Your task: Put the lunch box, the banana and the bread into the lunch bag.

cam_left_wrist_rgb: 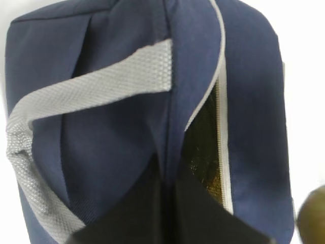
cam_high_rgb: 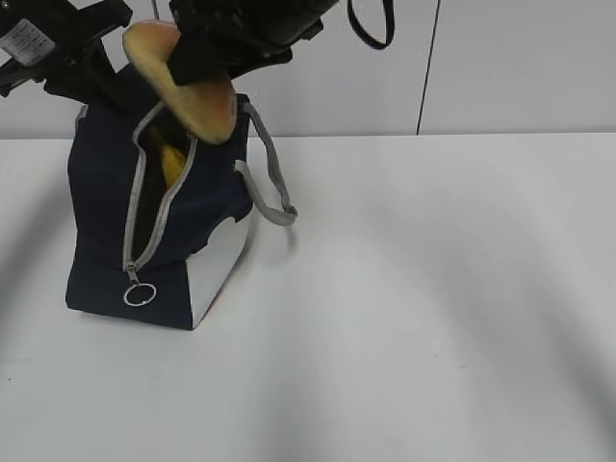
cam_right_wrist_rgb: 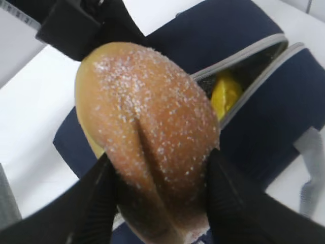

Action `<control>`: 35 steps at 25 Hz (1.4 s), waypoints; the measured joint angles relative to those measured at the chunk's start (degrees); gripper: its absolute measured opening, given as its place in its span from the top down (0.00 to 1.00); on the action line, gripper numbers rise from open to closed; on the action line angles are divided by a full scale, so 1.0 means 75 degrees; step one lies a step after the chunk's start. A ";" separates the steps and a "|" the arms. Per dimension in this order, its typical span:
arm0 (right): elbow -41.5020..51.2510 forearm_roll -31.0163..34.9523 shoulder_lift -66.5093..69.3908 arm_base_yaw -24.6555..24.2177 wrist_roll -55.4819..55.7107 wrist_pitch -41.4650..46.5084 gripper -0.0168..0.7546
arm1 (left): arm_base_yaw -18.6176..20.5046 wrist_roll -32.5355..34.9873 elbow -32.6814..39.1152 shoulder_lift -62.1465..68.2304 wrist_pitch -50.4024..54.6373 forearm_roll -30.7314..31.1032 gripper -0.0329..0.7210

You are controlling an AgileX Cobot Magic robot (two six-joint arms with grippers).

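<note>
The navy lunch bag (cam_high_rgb: 183,231) stands on the left of the table with its zipper open. The yellow banana (cam_high_rgb: 171,164) shows inside the opening, and also in the right wrist view (cam_right_wrist_rgb: 226,94). My right gripper (cam_high_rgb: 207,63) is shut on the golden-brown bread (cam_high_rgb: 183,82) and holds it tilted just above the bag's opening. In the right wrist view the bread (cam_right_wrist_rgb: 147,127) fills the space between the black fingers (cam_right_wrist_rgb: 91,203). My left gripper (cam_left_wrist_rgb: 166,175) is shut on the bag's fabric (cam_left_wrist_rgb: 117,142) beside the zipper opening. The lunch box is hidden.
A grey strap handle (cam_high_rgb: 274,188) hangs off the bag's right side. The zipper's ring pull (cam_high_rgb: 139,295) hangs low on the bag's front. The white table (cam_high_rgb: 433,289) spreads to the right and front. A wall stands behind.
</note>
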 joint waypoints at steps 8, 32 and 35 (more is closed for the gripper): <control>0.0000 0.0526 0.0821 0.0000 0.0081 -0.0116 0.51 | 0.0000 0.0000 0.0000 0.0000 0.0000 -0.0007 0.96; -0.0007 -0.0262 0.1326 0.0000 0.0097 -0.0324 0.14 | 0.0000 0.0000 0.0000 0.0000 0.0000 -0.0014 0.96; -0.0199 -0.0494 0.1326 0.0000 0.0097 -0.0188 0.16 | 0.0000 0.0000 0.0000 0.0000 0.0000 -0.0020 0.96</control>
